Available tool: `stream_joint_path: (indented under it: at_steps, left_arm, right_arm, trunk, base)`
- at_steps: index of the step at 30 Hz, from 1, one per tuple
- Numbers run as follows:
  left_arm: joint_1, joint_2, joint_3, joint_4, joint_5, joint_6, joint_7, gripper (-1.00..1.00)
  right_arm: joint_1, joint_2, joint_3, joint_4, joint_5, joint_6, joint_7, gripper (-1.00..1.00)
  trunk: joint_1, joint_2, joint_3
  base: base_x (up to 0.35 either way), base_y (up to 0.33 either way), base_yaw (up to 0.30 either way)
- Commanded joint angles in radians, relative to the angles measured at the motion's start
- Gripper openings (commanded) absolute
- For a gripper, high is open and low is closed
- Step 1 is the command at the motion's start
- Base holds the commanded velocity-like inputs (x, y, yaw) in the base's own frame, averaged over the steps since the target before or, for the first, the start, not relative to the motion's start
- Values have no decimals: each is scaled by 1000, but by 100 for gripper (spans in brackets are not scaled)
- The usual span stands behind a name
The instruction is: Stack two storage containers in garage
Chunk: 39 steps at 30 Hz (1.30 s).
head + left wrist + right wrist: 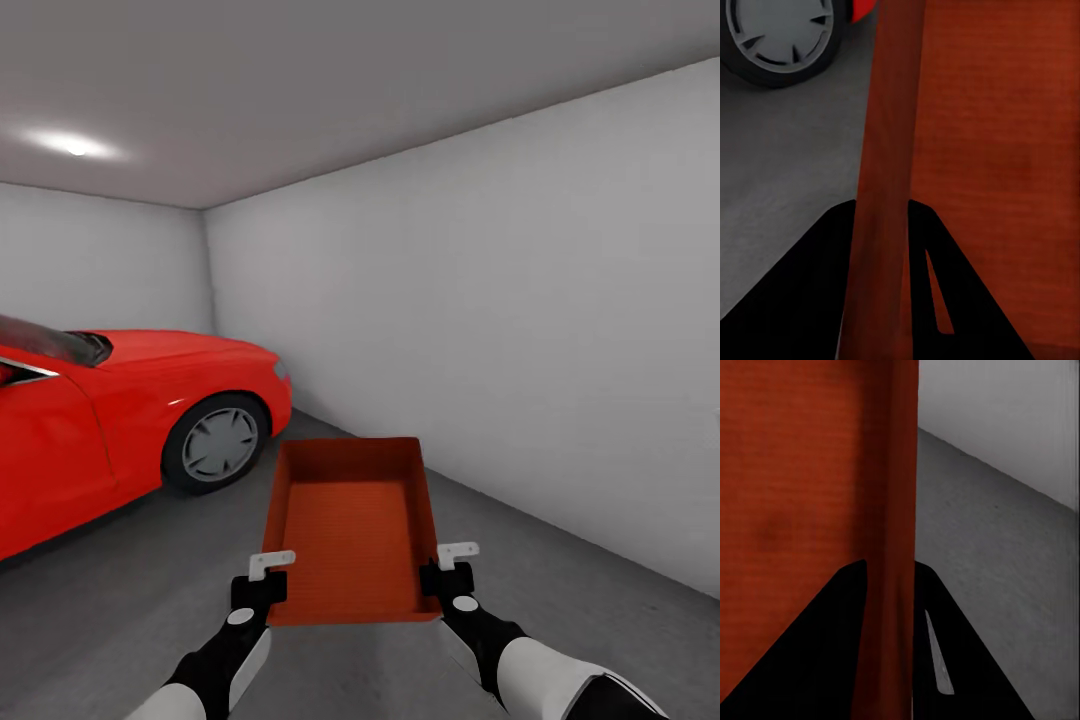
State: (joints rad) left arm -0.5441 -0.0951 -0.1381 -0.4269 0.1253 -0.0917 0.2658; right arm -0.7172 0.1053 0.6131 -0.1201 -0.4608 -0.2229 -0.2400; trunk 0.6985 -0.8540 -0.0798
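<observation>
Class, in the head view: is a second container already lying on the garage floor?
No: only the held storage container shows above bare grey floor.

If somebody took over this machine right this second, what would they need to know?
Left gripper: shut on the container's left wall.
Right gripper: shut on its right wall.
The container is empty, held level in the air over the garage's grey floor, beside the red car.
Done: this container has reached the garage.
Left: set it down on the floor. No second container shows here, so whether it has been fetched cannot be told; one must end up stacked on the other.
</observation>
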Motion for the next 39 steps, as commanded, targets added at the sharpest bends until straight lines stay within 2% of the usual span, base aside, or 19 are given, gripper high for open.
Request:
stream_joint_path:
  at_steps: [1, 23, 39]
  left_arm:
    - [0, 2, 5, 1, 13, -5, 15, -100]
    - [0, 2, 5, 0, 13, -5, 7, -100]
    - [0, 2, 5, -1, 13, -5, 6, -100]
  right_arm:
    - [-2, 1, -69, -3, -48, -4, -2, -100]
    - [-2, 0, -69, -3, -48, -4, -2, -100]
    - [-2, 0, -69, -3, -48, -4, -2, -100]
  trunk:
    - [1, -1, -1]
    - [1, -1, -1]
    - [1, -1, -1]
  base:
    - [323, 0, -298]
    - [323, 33, -297]
    - [323, 140, -25]
